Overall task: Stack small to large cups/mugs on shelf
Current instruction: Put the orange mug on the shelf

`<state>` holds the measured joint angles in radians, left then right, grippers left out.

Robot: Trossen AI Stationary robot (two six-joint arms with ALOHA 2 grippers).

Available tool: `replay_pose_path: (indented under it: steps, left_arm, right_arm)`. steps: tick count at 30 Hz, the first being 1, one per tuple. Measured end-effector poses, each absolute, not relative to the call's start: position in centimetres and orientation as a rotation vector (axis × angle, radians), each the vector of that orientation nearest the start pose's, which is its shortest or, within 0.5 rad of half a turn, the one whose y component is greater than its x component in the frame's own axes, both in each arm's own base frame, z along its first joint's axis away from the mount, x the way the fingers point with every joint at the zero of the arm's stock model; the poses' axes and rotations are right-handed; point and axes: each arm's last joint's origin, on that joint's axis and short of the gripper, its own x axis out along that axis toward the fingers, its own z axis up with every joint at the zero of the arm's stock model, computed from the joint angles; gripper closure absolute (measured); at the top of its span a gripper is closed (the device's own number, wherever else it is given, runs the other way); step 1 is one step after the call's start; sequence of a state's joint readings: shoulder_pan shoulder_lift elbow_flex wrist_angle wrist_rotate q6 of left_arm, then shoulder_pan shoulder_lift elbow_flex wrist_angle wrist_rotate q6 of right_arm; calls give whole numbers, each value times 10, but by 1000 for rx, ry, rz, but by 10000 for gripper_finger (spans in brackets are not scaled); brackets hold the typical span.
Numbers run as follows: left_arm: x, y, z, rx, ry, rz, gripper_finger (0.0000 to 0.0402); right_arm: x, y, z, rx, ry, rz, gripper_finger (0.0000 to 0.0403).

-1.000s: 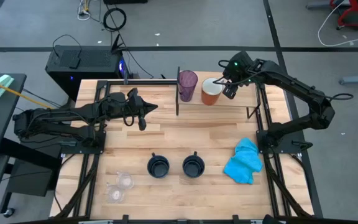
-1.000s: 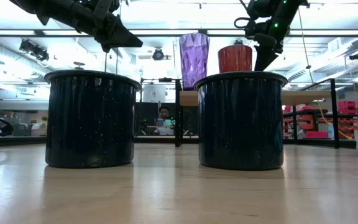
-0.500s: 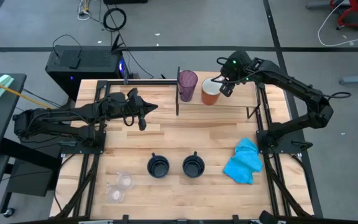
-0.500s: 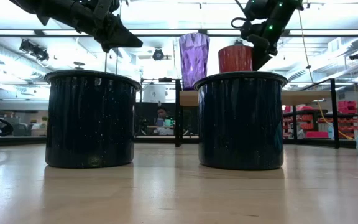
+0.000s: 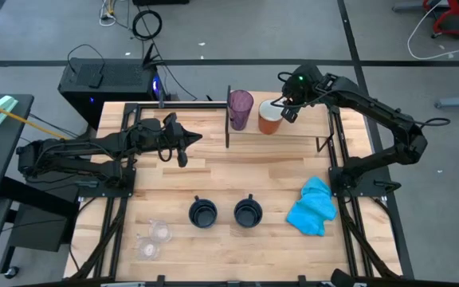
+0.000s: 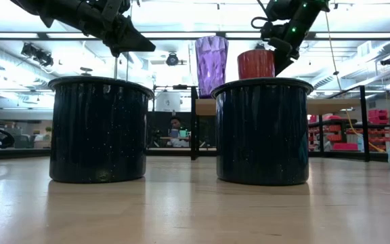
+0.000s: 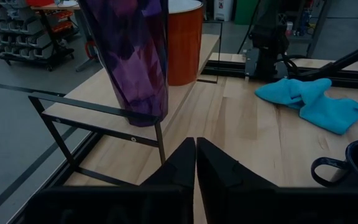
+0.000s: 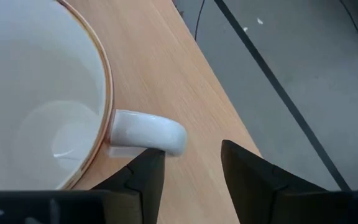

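Note:
An orange mug [image 5: 271,118] with a white inside [image 8: 36,93] and a tall purple tumbler [image 5: 240,109] stand upright on the shelf [image 5: 301,129] at the table's far side. My right gripper [image 8: 191,177] hangs open just over the mug's white handle [image 8: 148,134], slanting down at it from the right. Whether a finger touches the handle, I cannot tell. My left gripper [image 7: 195,143] is shut and holds nothing, in the air left of the shelf, pointing at the tumbler [image 7: 132,56]. Two navy mugs [image 5: 202,213] [image 5: 248,213] and two clear cups [image 5: 162,231] [image 5: 147,249] stand on the tabletop near its front.
A bright blue cloth [image 5: 313,206] lies crumpled at the table's right. Thin black uprights [image 5: 229,119] frame the shelf beside the tumbler. Bare tabletop lies between the shelf and the navy mugs [image 6: 99,129] [image 6: 263,132].
My right gripper has tipped a little, so that its fingers have swung toward the orange mug's handle. The mug and the tumbler have kept still.

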<state>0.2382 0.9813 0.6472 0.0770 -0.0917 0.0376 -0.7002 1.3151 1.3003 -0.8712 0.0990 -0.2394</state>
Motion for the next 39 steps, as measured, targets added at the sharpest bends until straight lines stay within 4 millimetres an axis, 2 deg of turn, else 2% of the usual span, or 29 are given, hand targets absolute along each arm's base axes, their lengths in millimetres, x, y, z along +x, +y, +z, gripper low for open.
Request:
replay_pose_path:
  steps: [11,18,25,28,33,39]
  left_arm:
    - [211,54,274,18,272,323,389]
    - [211,54,274,17,273,323,378]
    - [211,54,273,16,280,323,385]
    - [211,54,273,12,281,323,388]
    - [210,54,270,7,311,323,382]
    - [210,54,271,-3,300,324,381]
  right_arm:
    - [187,-161,332,114,1095,-597,239]
    - [188,-160,332,155,1083,-619,239]
    - [192,-155,332,154,1079,-599,245]
    - [192,-152,324,148,1099,-580,252]
    - [182,-143,306,137,1119,-567,263]
    - [168,-127,301,54,1001,-480,274]
